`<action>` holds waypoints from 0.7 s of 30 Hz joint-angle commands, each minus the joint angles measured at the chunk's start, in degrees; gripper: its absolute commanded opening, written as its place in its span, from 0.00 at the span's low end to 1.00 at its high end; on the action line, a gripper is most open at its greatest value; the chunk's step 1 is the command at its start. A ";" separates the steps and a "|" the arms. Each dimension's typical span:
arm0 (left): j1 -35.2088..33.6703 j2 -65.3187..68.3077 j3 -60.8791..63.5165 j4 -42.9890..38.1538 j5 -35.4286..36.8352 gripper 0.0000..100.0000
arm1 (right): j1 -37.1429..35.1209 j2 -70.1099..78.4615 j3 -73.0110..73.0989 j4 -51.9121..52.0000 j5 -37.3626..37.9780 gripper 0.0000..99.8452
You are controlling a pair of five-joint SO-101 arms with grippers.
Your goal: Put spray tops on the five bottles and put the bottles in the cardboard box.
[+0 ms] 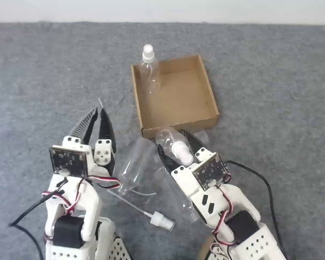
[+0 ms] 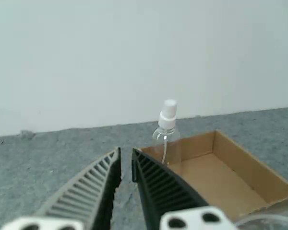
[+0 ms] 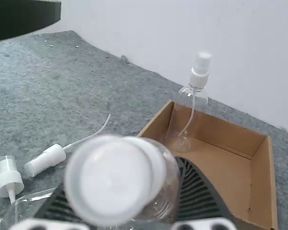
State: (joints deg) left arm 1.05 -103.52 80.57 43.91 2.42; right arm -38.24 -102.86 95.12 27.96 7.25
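Note:
The cardboard box [image 1: 203,89] [image 2: 259,172] [image 3: 259,158] lies open at the middle of the grey carpet. One clear bottle with a white spray top [image 1: 150,70] [image 2: 166,129] [image 3: 194,96] stands upright in its far left corner. My right gripper [image 1: 180,147] [image 3: 122,191] sits just short of the box's near edge, shut on a clear bottle with a white top [image 1: 168,136] [image 3: 113,177]. My left gripper [image 1: 99,120] [image 2: 126,165] hangs left of the box, open by a narrow gap and holding nothing.
Clear bottles without tops lie between the arms [image 1: 134,165] and beside the right arm [image 1: 180,197]. A loose spray top with its tube [image 1: 162,220] lies near the front. Two more spray tops [image 3: 45,160] [image 3: 9,179] rest on the carpet.

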 commanded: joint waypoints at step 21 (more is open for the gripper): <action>-11.16 -0.44 4.79 2.02 8.62 0.04 | 0.22 -1.27 -18.99 12.70 0.26 0.01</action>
State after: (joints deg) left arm -9.76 -103.52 86.02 45.93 10.33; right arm -38.15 -102.95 81.85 40.35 7.25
